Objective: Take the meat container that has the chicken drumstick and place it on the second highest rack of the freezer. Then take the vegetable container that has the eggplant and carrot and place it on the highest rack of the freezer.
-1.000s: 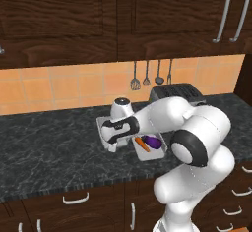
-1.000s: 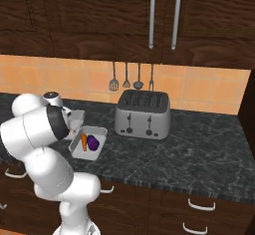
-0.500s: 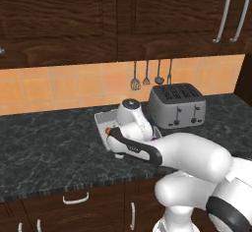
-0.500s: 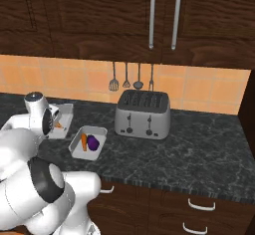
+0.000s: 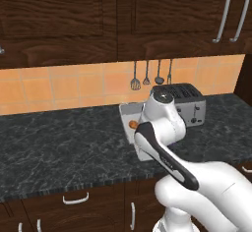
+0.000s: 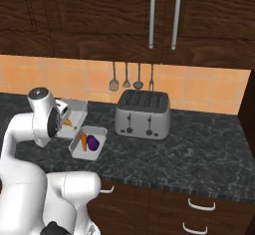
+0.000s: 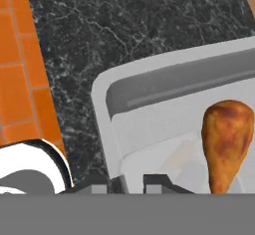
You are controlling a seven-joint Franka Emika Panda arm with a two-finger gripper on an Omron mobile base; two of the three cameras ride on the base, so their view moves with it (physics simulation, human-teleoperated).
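Note:
My gripper (image 7: 132, 184) is shut on the rim of the white meat container (image 7: 105, 104), with the wall between the two fingertips. The golden-brown chicken drumstick (image 7: 226, 139) lies inside it. In the right base view the meat container (image 6: 75, 109) hangs tilted just above the counter beside my hand, with the drumstick (image 6: 67, 123) showing. The vegetable container (image 6: 97, 132) rests on the counter in front of it and holds the carrot (image 6: 83, 142) and the eggplant (image 6: 93, 140). From the left base, the meat container (image 5: 128, 112) peeks out behind my arm. The freezer is out of view.
A silver toaster (image 6: 143, 115) stands on the dark stone counter (image 6: 199, 149) right of the containers. Utensils (image 6: 132, 77) hang on the orange tiled wall. Dark wood cabinets (image 6: 164, 15) close off the space above, and drawers sit below the counter edge.
My arm has swung round, its elbow dropping low in front of the cameras. The meat container has come up off the counter in my grip, left of the vegetable container.

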